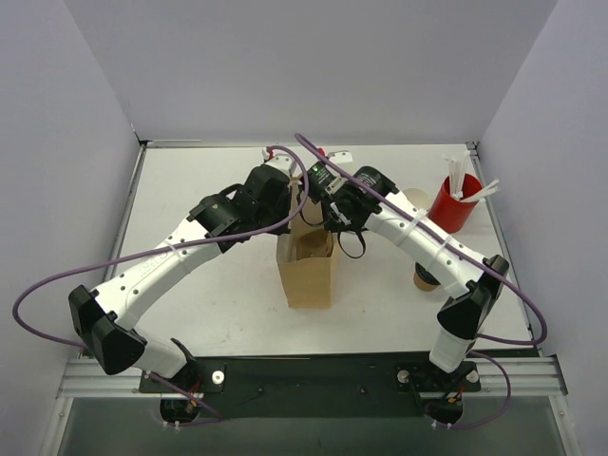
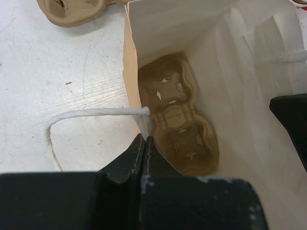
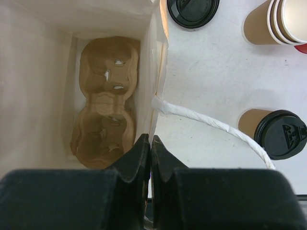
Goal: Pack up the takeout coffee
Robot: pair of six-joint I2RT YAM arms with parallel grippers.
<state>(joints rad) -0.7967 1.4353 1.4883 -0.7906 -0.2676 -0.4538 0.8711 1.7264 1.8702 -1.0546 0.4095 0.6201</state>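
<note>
The takeout coffee [image 3: 277,132], a tan paper cup with a black lid, stands on the table to the right of the brown paper bag [image 1: 308,271]. In the top view the right arm half hides the coffee [image 1: 424,279]. My left gripper [image 2: 145,140] is shut on the rim of the bag's left wall. On the opposite side, my right gripper [image 3: 150,139] is pinched shut on the right wall's rim. Between them the bag mouth stands open. A moulded cardboard cup carrier [image 3: 105,98] lies flat on the bag's bottom, its two cup wells empty.
A stack of lidless paper cups [image 3: 274,21] and a loose black lid [image 3: 193,10] sit beyond the coffee. A red cup with white sticks [image 1: 454,201] stands at the back right. Another cardboard carrier [image 2: 72,8] lies left of the bag. White twisted handles [image 3: 211,122] hang outward from both walls.
</note>
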